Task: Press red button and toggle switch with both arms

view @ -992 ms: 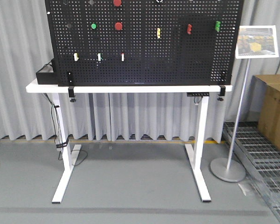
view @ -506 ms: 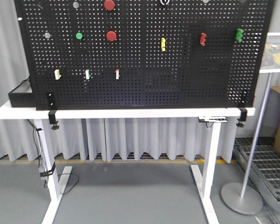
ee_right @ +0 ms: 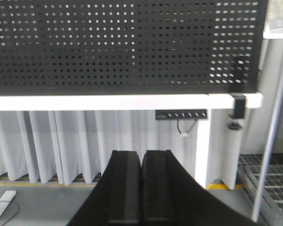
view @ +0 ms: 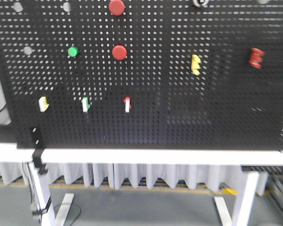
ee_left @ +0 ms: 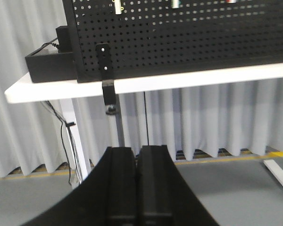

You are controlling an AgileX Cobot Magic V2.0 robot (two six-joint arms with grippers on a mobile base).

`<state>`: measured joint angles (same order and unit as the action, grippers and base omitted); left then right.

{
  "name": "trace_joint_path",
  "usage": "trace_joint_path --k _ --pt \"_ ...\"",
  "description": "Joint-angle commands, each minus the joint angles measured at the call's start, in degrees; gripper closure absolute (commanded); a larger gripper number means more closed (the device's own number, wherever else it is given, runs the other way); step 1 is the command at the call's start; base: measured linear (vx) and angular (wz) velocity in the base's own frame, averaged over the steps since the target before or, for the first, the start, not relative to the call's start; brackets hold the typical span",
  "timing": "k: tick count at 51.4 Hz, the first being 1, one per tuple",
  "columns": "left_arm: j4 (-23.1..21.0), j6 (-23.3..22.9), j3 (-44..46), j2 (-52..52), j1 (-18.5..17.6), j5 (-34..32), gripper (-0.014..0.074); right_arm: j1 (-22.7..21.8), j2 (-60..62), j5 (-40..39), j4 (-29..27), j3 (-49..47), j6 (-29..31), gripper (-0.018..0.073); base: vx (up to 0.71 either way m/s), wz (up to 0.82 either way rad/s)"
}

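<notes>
My left black gripper point(ee_left: 137, 188) and right black gripper point(ee_right: 141, 188) are pinched shut on nothing, good for poking, I think. They hang low, facing the white table point(ee_left: 203, 75). The big flat round red button point(view: 117, 6) sits high on the black hole-board point(view: 179, 127).

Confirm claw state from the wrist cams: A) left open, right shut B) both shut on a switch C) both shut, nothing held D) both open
C: the left claw and the right claw each show no gap between their two halves and nothing clamped there. Both are apart from the pegboard.
</notes>
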<state>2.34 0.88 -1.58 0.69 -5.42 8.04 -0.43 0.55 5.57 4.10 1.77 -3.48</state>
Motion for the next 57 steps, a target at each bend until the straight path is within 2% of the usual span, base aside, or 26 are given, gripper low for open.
trace_joint_path --k 1,32,57 --pt "-0.11 -0.46 -1.91 0.90 0.23 -4.81 0.0595 -0.36 1.02 -4.54 0.16 0.63 0.50 0.0562 0.49 0.05" --pt "-0.11 -0.46 -1.91 0.90 0.23 -4.81 0.0595 -0.36 1.02 -4.54 0.16 0.63 0.50 0.0562 0.39 0.00" --pt "-0.11 -0.46 -1.91 0.90 0.23 -4.81 0.0595 -0.36 1.02 -4.54 0.16 0.63 0.50 0.0562 0.16 -0.01"
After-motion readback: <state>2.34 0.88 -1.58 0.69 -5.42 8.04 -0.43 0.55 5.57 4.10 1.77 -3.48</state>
